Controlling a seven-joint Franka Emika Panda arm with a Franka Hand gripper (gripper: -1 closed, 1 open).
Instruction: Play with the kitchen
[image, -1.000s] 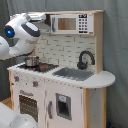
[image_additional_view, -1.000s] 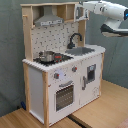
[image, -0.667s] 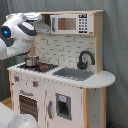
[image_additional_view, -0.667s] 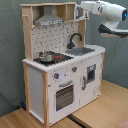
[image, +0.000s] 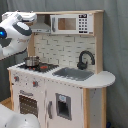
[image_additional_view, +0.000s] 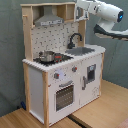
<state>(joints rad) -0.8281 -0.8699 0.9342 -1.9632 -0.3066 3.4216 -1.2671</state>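
Observation:
The kitchen (image: 65, 85) (image_additional_view: 60, 75) is white and light wood. It has an oven door (image: 28, 105) (image_additional_view: 64, 95), knobs (image_additional_view: 57, 76), a black faucet (image: 85, 59) (image_additional_view: 75, 39) and a grey sink (image: 75, 74) (image_additional_view: 82, 51). A pot (image: 31, 61) (image_additional_view: 47, 56) stands on the stovetop under the hood (image: 42, 25) (image_additional_view: 47, 20). The microwave (image: 70, 23) sits on the upper shelf. My gripper (image: 32, 16) (image_additional_view: 80, 7) hangs high, level with the kitchen's top. It holds nothing that I can see.
The kitchen stands on a wooden surface (image_additional_view: 102, 107) with a grey backdrop (image: 117, 45) behind it. My white arm (image_additional_view: 107, 12) reaches in from the second exterior view's right. A white rounded robot part (image: 15, 117) fills the first exterior view's lower left.
The arm's end has moved toward the kitchen's top, leftward in the second exterior view and slightly up in the first exterior view. The kitchen's parts have not moved.

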